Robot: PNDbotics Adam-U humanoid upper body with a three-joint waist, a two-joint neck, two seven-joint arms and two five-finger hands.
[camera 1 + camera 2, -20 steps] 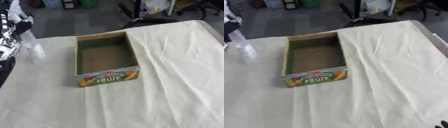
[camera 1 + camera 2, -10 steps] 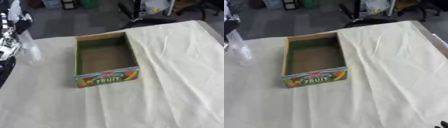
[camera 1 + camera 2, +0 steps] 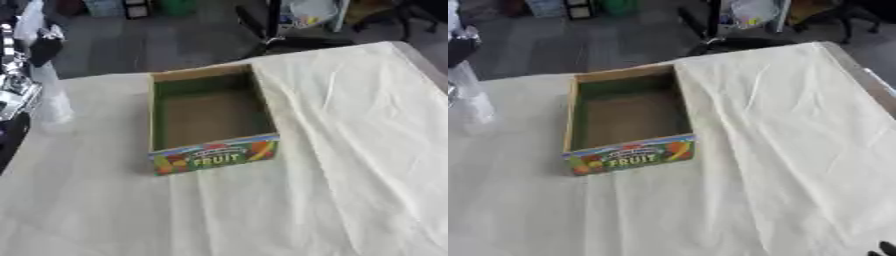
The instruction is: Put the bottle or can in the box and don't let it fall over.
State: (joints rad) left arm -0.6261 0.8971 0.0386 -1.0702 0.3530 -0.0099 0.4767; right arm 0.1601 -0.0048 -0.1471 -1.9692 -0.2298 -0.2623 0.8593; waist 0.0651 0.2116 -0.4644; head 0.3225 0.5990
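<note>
We see our left hand (image 3: 19,65) at the 9 o'clock edge, up against a clear bottle (image 3: 51,97) that stands upright on the cloth-covered table (image 3: 350,150). We cannot tell whether its fingers wrap the bottle or merely touch it. The bottle stands well to the 9 o'clock side of the open fruit box (image 3: 210,120), outside it. A dark bit of our right hand (image 3: 885,248) shows at 5 o'clock; its fingers can't be read.
</note>
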